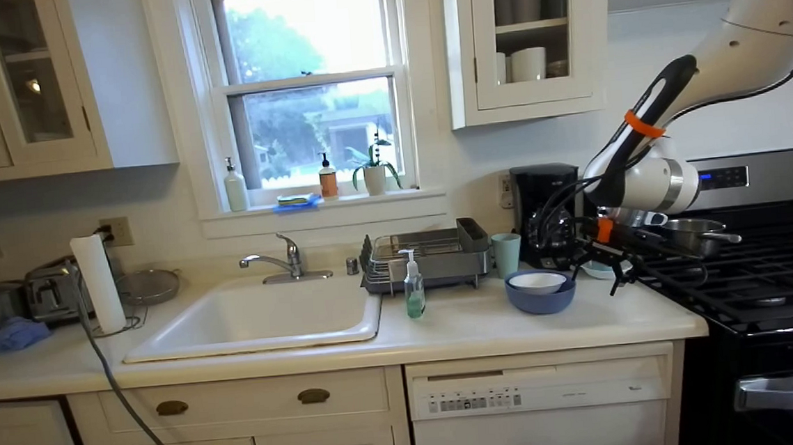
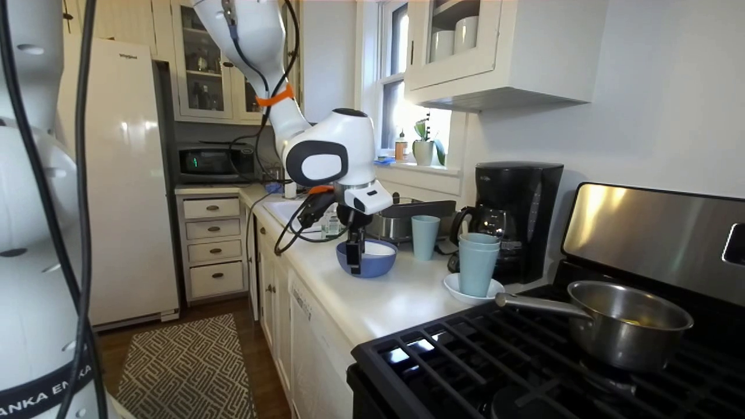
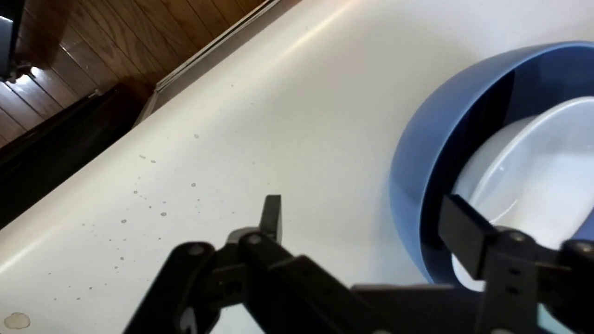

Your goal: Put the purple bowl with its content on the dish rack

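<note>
The purple bowl (image 1: 541, 302) stands on the counter, with a small white bowl (image 1: 537, 282) inside it. Both also show in an exterior view, purple bowl (image 2: 375, 267) and white bowl (image 2: 378, 249). In the wrist view the purple bowl (image 3: 413, 153) is at the right, partly cut off, with the white bowl (image 3: 547, 185) in it. My gripper (image 3: 366, 220) is open. One finger overlaps the inside of the purple rim; the other is over the counter outside it. In both exterior views the gripper (image 1: 596, 282) (image 2: 354, 262) is at the bowl's stove-side edge. The dish rack (image 1: 434, 269) stands behind the soap bottle.
A clear green soap bottle (image 1: 414, 291) stands before the rack. A pale teal mug (image 1: 507, 253) and black coffee maker (image 1: 545, 201) stand behind the bowl. Stacked teal cups (image 2: 478, 267) sit on a plate near the stove (image 2: 430, 361). The white sink (image 1: 251, 344) is beside the rack.
</note>
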Motion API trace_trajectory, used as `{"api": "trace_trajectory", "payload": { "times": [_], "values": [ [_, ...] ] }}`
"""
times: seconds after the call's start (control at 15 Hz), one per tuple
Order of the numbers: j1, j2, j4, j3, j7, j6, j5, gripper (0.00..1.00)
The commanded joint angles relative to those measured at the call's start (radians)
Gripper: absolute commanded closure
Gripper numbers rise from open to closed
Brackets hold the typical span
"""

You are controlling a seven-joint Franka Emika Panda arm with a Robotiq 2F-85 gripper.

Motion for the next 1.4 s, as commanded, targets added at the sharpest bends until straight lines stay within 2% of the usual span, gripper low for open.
{"api": "trace_trajectory", "payload": {
  "times": [0.0, 0.07, 0.2, 0.4, 0.53, 0.6, 0.73, 0.93, 1.2, 1.33],
  "values": [
    [0.005, 0.052, 0.039, 0.014, 0.016, 0.046, 0.04, 0.32],
    [0.003, 0.058, 0.046, 0.018, 0.016, 0.049, 0.048, 0.35],
    [0.003, 0.072, 0.057, 0.021, 0.019, 0.055, 0.052, 0.32],
    [0.0, 0.084, 0.069, 0.029, 0.014, 0.058, 0.066, 0.33],
    [0.001, 0.094, 0.076, 0.028, 0.02, 0.06, 0.064, 0.36],
    [0.008, 0.097, 0.078, 0.019, 0.029, 0.057, 0.054, 0.55],
    [0.008, 0.104, 0.081, 0.017, 0.032, 0.058, 0.052, 0.66],
    [-0.002, 0.1, 0.083, 0.029, 0.021, 0.046, 0.064, 0.9],
    [-0.016, 0.08, 0.092, 0.053, -0.014, 0.01, 0.114, 0.97],
    [-0.02, 0.061, 0.089, 0.067, -0.035, -0.018, 0.143, 0.93]
  ]
}}
